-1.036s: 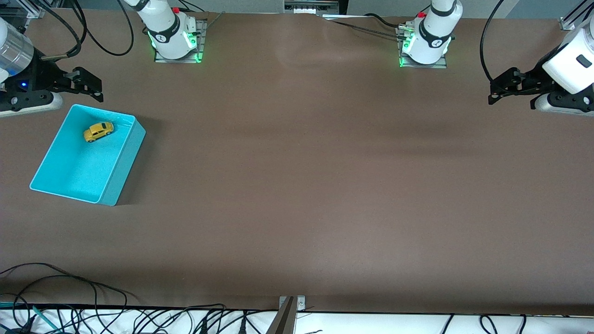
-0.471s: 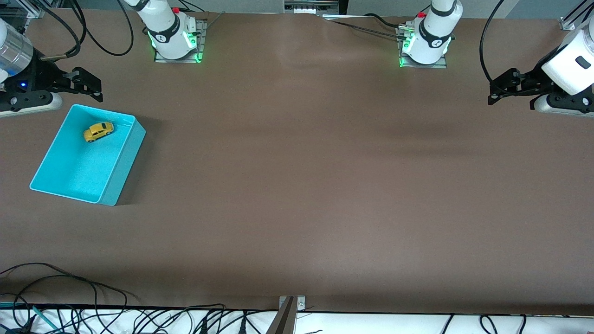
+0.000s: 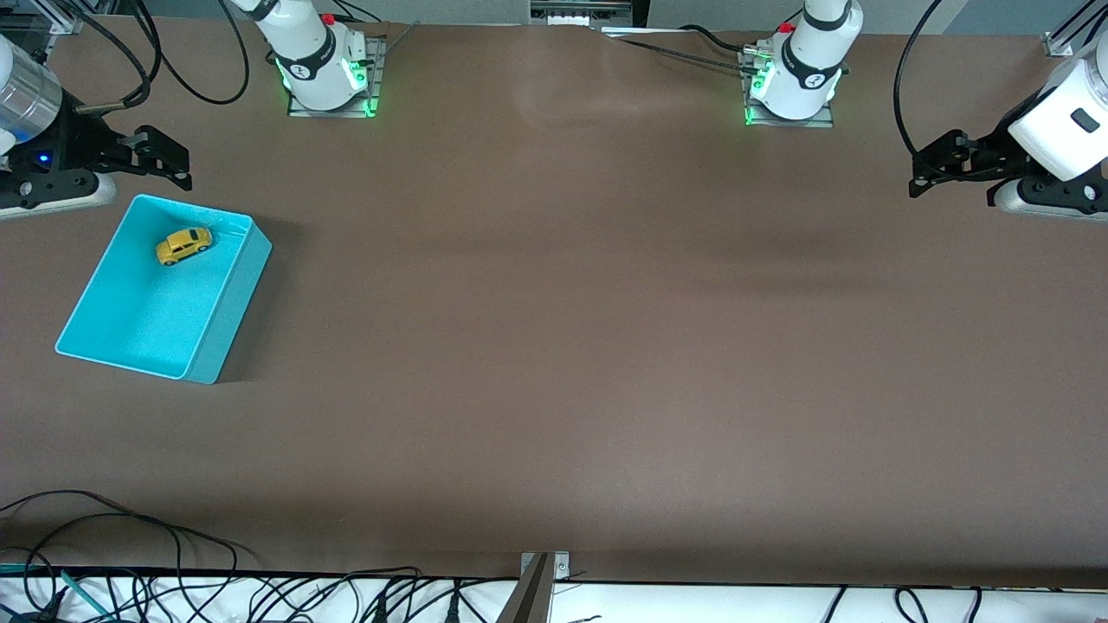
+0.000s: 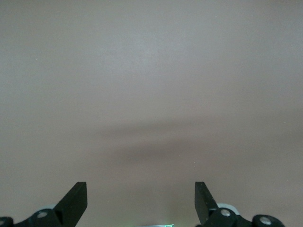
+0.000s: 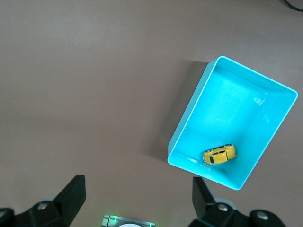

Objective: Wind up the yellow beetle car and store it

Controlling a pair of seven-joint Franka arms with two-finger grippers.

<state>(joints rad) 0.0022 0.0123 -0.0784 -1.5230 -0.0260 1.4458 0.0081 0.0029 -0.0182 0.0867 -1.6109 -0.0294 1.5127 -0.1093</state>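
- The yellow beetle car (image 3: 183,246) sits on its wheels on the floor of the turquoise bin (image 3: 227,303), up in the bin's corner that lies toward the robots' bases, close against the short wall there but, as far as I can see, not leaning on it.
- Nothing is holding it. By the look of it the storing is done and both arms are already clear.
- To keep it so, I'd have the right arm stay up without dipping over the bin's rim, since a knock on that thin wall could shove the bin or roll a free-wheeling car.
- The car's long axis runs roughly along that short wall, slanting a little, so one end aims toward the bin's long side wall that faces the table's middle. Which end is the nose I cannot tell; the right wrist view (image 5: 219,154) shows dark windows and wheels but no clear front.
- The bin lies near the table's edge at the right arm's end, with its long sides slanted to the table's edges.
- The right gripper (image 3: 169,160) hangs over bare table just past the bin's corner, fingers spread wide, empty.
- The left gripper (image 3: 933,169) waits over the table's edge at the left arm's end, well apart from everything, fingers spread and empty too.
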